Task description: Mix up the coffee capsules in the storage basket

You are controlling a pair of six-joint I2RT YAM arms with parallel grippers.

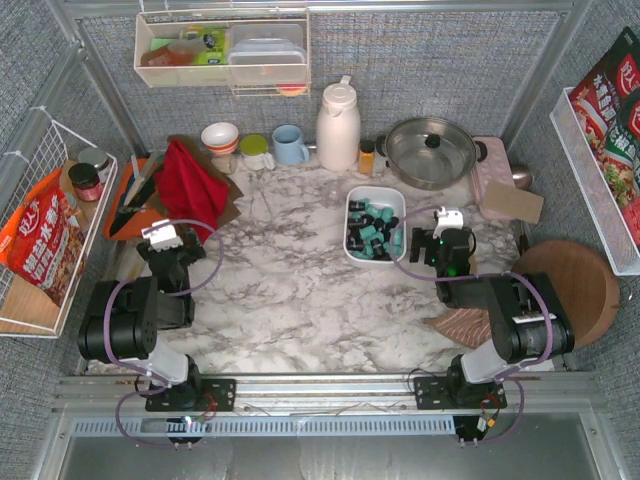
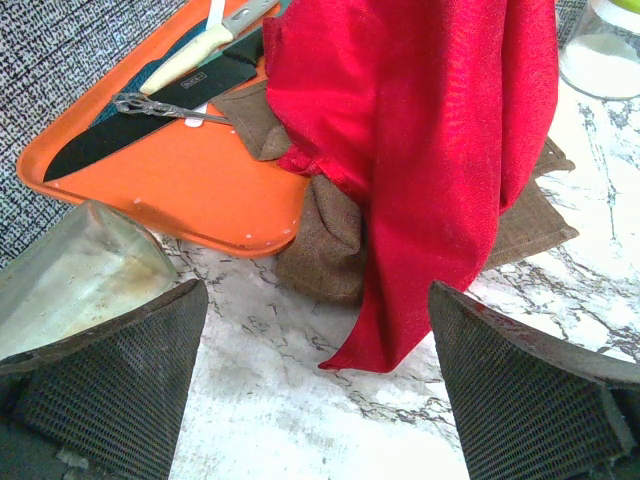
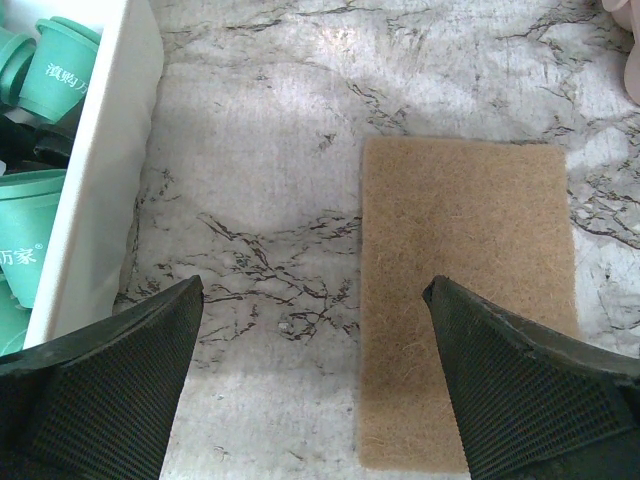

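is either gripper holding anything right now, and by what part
Nothing is held. The left gripper and right gripper are both open and empty.

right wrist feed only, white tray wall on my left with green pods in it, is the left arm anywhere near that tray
observer: no, the left arm's fingers are open, far left of the white shallow plastic basket, facing a red cloth
operator: any black pods in there
observer: yes, black coffee capsules lie among the teal-green ones
operator: what's beyond the tray
observer: a round metal lidded pan and a white thermos jug
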